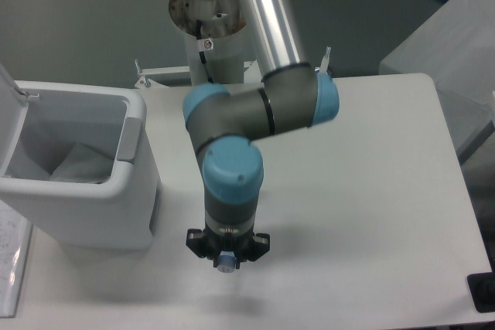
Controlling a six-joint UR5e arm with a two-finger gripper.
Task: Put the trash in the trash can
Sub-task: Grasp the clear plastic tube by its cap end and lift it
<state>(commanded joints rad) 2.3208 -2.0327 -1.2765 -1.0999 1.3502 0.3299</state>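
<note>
A: Claw (227, 256) sits low over the near middle of the counter (363, 214), pointing straight down. Seen from above, so the wrist and black flange cover the fingers. It's closed on a bottle.

B: Any trash in view?

A: A bottle, held in the claw. There's a small bluish-white bit right under the flange. That's the bottle's cap.

B: So no long axis for the bottle?

A: None to give; only its cap end shows in this view.

B: Trash can?

A: Trash can (100, 191) stands on the left of the counter, upright, mouth up. Boxy white, thick rim. Lid (11, 117) is swung up at the left edge, partly cut off by the frame. Something pale and crumpled lies inside (77, 164), can't tell if it's a liner or something else.

B: Can relative to claw?

A: Can is left of the claw and a bit farther back, near but apart. The arm (255, 113) comes from the base at the top and bends down to the claw.

B: Other cut-offs?

A: Dark object (483, 293) at the lower right edge, cropped. Grey box (452, 44) top right, cropped.
</note>
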